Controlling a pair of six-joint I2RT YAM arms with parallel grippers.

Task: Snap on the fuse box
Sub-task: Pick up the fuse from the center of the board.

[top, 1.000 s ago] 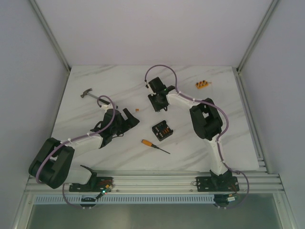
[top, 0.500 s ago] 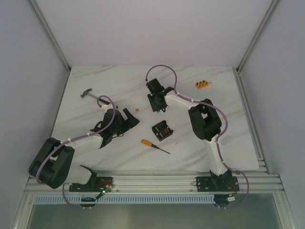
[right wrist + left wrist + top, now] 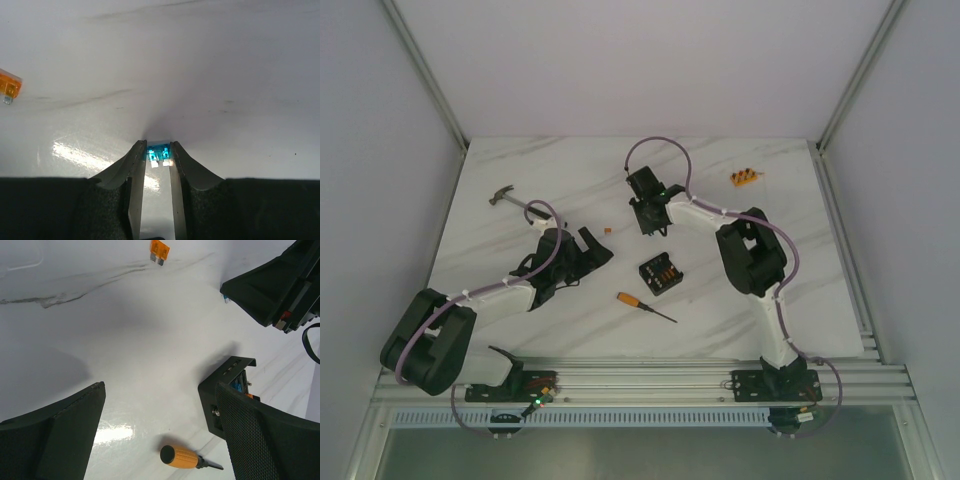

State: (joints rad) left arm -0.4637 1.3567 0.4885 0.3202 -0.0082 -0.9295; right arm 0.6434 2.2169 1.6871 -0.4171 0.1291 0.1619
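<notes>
The fuse box (image 3: 660,273) is a small black box with orange fuses in its top, lying mid-table; in the left wrist view it (image 3: 227,390) sits partly behind my right finger. My left gripper (image 3: 592,248) is open and empty, to the left of the box. My right gripper (image 3: 644,222) is at the table surface beyond the box, its tips shut on a tiny blue fuse (image 3: 159,154). A loose orange fuse (image 3: 607,230) lies between the grippers and also shows in the right wrist view (image 3: 9,88) and the left wrist view (image 3: 159,251).
A small orange-handled screwdriver (image 3: 642,305) lies in front of the fuse box. A hammer (image 3: 516,201) lies at the back left. A small orange block (image 3: 744,177) sits at the back right.
My right gripper has shifted slightly left and down onto the table. The left arm and the fuse box have not moved.
</notes>
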